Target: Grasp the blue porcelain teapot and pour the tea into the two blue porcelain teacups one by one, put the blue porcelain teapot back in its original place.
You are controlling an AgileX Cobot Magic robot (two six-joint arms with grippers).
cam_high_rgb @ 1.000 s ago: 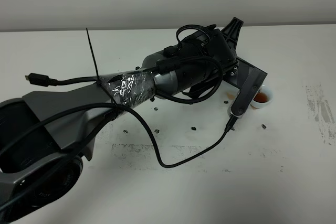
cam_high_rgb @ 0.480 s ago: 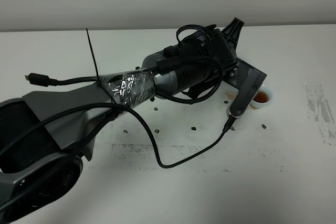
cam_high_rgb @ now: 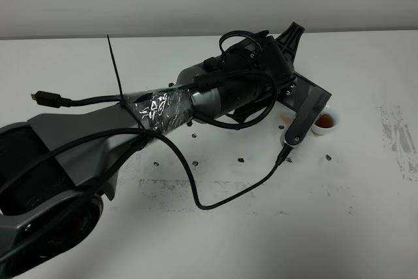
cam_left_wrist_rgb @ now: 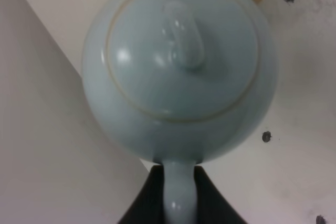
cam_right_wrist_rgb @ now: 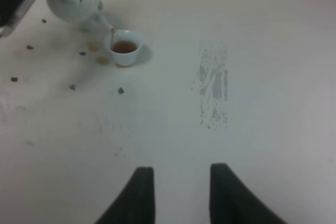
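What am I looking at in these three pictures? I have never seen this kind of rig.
It is a two-armed robot at a white table. One picture comes from a high camera off the arms; there the left arm hides most of the work. The others come from a camera on each wrist. The left tool is shut on the handle of the blue teapot. From the right wrist, the teapot is tipped, a thin stream of tea running into a teacup. Spilled drops lie beside it. The right tool hangs apart, holding nothing.
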